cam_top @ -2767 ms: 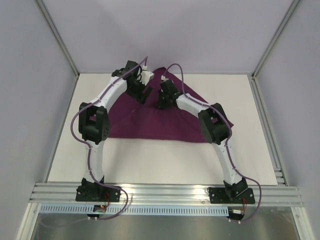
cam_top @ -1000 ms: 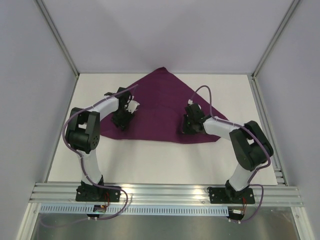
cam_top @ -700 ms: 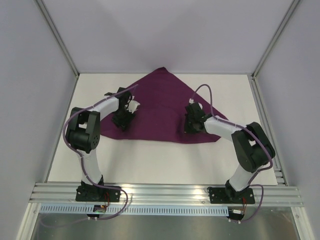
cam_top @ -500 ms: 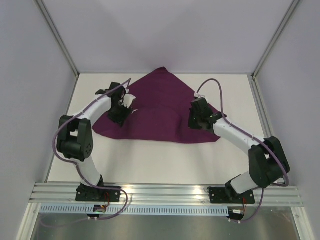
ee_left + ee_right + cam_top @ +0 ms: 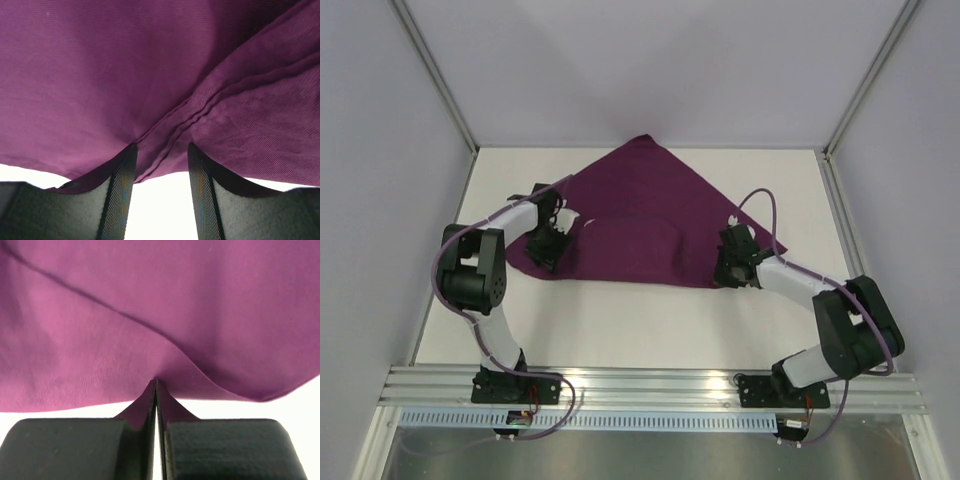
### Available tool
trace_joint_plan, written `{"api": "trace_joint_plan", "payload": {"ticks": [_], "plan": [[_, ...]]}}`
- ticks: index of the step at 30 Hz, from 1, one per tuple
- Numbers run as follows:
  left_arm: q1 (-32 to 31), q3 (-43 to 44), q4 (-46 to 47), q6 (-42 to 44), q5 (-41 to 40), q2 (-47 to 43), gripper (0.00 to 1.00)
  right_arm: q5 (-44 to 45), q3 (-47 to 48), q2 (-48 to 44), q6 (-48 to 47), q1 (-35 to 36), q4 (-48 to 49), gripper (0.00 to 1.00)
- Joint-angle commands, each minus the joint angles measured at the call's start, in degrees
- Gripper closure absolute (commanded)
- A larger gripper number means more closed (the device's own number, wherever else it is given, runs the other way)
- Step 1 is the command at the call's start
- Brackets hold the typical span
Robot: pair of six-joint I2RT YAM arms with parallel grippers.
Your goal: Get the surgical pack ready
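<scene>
The surgical pack shows as a deep-purple cloth (image 5: pixel 645 200) lying as a wide triangle on the white table, with a low rounded hump in its middle; whatever lies under it is hidden. My left gripper (image 5: pixel 546 250) is low at the cloth's left corner. In the left wrist view it (image 5: pixel 160 152) stands open, and the cloth's hemmed edge (image 5: pixel 200 107) lies just past its tips. My right gripper (image 5: pixel 729 270) is at the cloth's near right edge. The right wrist view shows it (image 5: pixel 156 386) shut and empty over the cloth (image 5: pixel 150 305).
The white table (image 5: pixel 640 320) runs bare in front of the cloth to the aluminium rail (image 5: pixel 650 385) where the arm bases sit. Grey walls and slanted frame posts (image 5: pixel 435 75) close in the left, right and back.
Both grippers have come back from the cloth's far part toward the near side and outward. The right one has moved to the near right. The left one has gone down to the left corner.
</scene>
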Motion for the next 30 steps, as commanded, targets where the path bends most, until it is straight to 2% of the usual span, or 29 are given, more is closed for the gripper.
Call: {"api": "trace_joint_plan", "payload": {"ticks": [1,6,12,15,18,23,30], "plan": [[1.7,-0.4,4.2,0.5,-1.2,2.1,0.46,-0.7,-1.0,3.0,0.1,-0.9,3.6,0.99],[2.9,1.2,2.4,0.3,0.8,0.7,0.46,0.1,1.3,-0.7,-0.4,-1.2,0.6,1.0],[5.3,3.5,-2.6,0.5,8.3,-7.4,0.44,-0.6,3.9,-10.6,-0.8,-4.3,-4.2,0.99],[6.0,3.5,-2.8,0.6,9.5,-11.1,0.43,0.5,3.9,-12.1,-0.8,-4.6,-4.2,0.99],[6.7,1.6,-0.3,-0.2,9.7,-10.8,0.43,0.7,3.0,-10.5,-0.8,-4.9,-2.9,0.99],[9.6,0.1,0.5,-0.7,7.8,-2.7,0.46,-5.8,-3.0,-3.7,0.5,-8.8,3.9,0.99],[13.7,0.1,2.4,-0.3,8.8,-3.7,0.45,-5.0,-2.6,-1.6,-0.6,-9.3,4.1,0.99]]}}
